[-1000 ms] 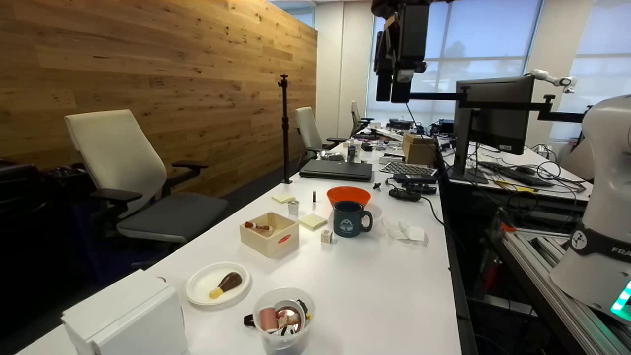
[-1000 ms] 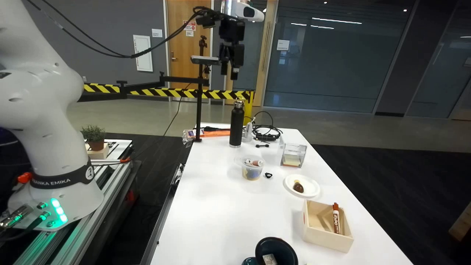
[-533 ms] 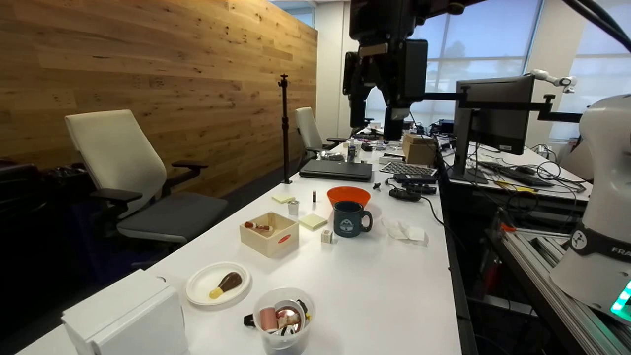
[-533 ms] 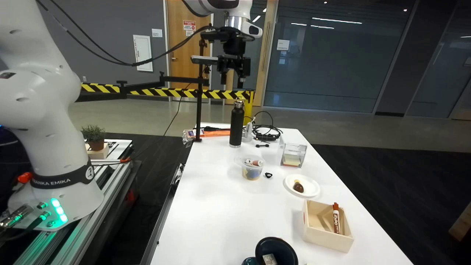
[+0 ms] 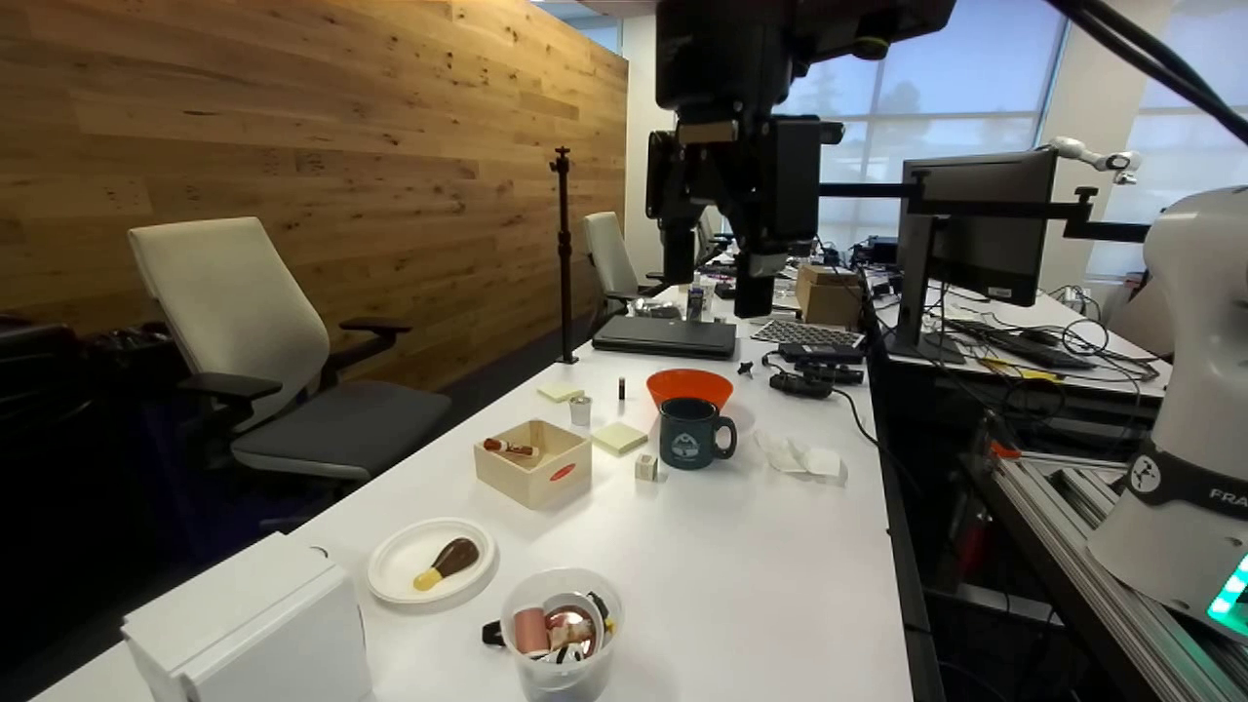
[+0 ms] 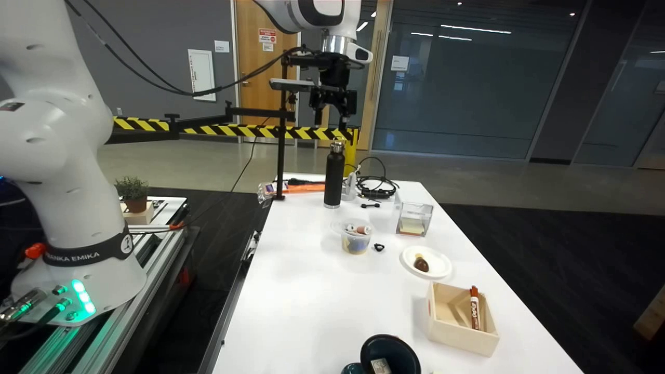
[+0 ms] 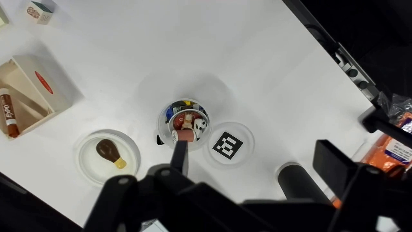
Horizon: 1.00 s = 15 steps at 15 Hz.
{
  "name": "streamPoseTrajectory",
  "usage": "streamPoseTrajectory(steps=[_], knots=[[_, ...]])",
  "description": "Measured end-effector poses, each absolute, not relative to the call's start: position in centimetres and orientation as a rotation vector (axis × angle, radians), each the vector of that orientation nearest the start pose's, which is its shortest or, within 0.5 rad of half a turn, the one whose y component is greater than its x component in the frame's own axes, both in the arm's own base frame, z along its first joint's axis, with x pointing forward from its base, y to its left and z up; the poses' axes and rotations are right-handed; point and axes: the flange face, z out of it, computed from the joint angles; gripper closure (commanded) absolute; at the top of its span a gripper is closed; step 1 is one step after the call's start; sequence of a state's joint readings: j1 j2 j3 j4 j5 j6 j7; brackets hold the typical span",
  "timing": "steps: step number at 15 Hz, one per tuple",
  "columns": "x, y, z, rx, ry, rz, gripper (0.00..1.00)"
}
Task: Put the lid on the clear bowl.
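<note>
EXPO reads on the marker (image 7: 9, 112), far left of the wrist view; the black-and-white-labelled lid (image 7: 229, 145) lies lower centre, just beside the clear bowl (image 7: 164, 130); gripper (image 7: 252, 158) spread wide, holding nothing

Lid (image 7: 229, 145) is showing a blocky black-and-white square on clear plastic; clear bowl (image 7: 163, 131) is showing contents (image 7: 186, 135) in dusty red, blue, yellow and spotted black-on-white. Plate (image 7: 96, 169) is reading plain white, bulb-shaped item (image 7: 109, 151) brown and yellow. Box (image 7: 48, 85) is showing pale wood with a red oval. Mug (image 5: 686, 439) is reading dark teal, pale emblem. End effector (image 5: 717, 278) is showing black, table (image 7: 257, 64) white. Barrier (image 6: 228, 131) is wearing diagonal yellow-black stripes.
</note>
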<state>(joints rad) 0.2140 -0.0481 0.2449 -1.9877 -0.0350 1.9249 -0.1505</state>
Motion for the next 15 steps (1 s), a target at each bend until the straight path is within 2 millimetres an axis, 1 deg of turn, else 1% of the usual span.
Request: streamPoseTrajectory(steps=[2, 4, 6, 8, 11, 15], knots=[[49.2, 24.8, 48.0, -3.018, -0.985, -0.066, 0.00], [50.3, 26.5, 47.2, -2.981, -1.007, -0.180, 0.00], [51.9, 28.3, 46.0, -2.933, -1.032, -0.279, 0.00], [53.8, 29.6, 44.7, -2.889, -1.069, -0.335, 0.00], [56.4, 30.5, 42.9, -2.838, -1.142, -0.350, 0.00], [59.1, 31.2, 39.9, -2.791, -1.225, -0.315, 0.00]])
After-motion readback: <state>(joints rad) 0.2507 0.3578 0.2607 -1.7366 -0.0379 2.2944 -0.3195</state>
